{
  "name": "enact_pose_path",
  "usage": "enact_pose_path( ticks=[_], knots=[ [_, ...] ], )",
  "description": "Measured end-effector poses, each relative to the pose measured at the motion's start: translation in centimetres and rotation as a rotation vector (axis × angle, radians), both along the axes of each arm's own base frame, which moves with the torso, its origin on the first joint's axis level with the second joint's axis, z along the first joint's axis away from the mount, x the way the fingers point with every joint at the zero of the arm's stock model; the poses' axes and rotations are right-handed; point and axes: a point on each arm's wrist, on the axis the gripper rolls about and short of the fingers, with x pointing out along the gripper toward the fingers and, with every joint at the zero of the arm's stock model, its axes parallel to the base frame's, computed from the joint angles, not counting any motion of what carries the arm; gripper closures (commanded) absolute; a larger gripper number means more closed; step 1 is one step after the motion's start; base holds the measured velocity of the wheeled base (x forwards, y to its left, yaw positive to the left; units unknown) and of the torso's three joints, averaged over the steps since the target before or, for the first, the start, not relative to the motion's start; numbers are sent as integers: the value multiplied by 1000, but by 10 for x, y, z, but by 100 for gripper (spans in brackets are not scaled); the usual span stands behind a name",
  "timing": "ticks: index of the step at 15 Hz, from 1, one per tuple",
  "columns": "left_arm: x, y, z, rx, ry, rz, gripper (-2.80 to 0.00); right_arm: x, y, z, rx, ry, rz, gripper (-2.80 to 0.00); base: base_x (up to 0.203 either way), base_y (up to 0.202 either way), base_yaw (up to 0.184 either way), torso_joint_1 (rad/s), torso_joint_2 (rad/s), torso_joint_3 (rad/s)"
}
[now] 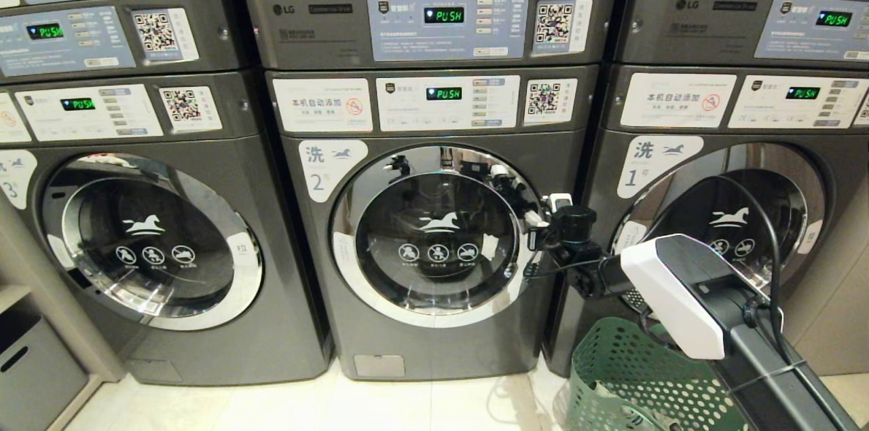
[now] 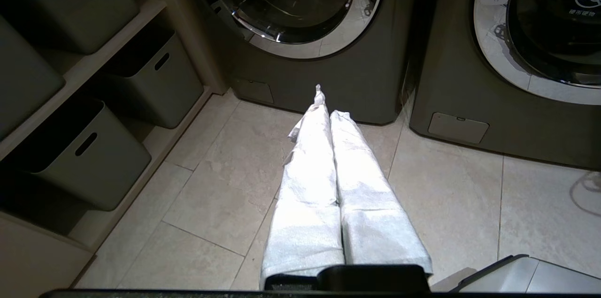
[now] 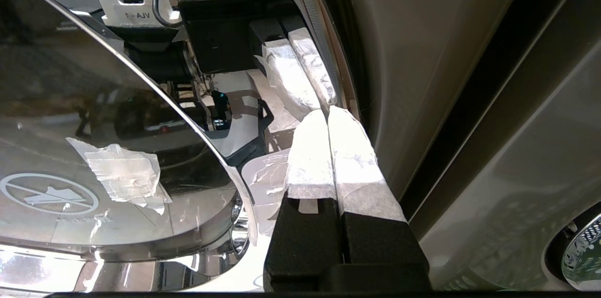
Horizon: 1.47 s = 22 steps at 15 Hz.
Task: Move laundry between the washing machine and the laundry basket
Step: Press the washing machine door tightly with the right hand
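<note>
At the right rim of the middle washing machine [image 1: 434, 234], whose round door [image 1: 431, 237] is closed, the right gripper [image 3: 328, 115] presses its clenched, empty tips against the chrome ring. Just right of it on the floor stands the green laundry basket [image 1: 631, 377]. Far left, over floor tiles [image 2: 450, 194], the left gripper [image 2: 328, 101] hangs clenched and empty.

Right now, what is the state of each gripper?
Left gripper: shut, holding nothing, above the floor.
Right gripper: shut, empty, tips at the middle washer's door edge.
</note>
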Motion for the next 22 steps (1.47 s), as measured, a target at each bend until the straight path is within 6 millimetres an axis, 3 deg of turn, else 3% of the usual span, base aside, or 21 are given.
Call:
enact_pose_path(
  ticks=[10, 22],
  knots=[
    [0, 0, 0, 4, -1, 15, 0, 2, 1, 18, 24, -105, 10, 0, 0, 0, 0, 0, 0, 0],
    [5, 1, -14, 32, 72, 4, 0, -4, 0, 9, -24, 70, 9, 0, 0, 0, 0, 0, 0, 0]
  ],
)
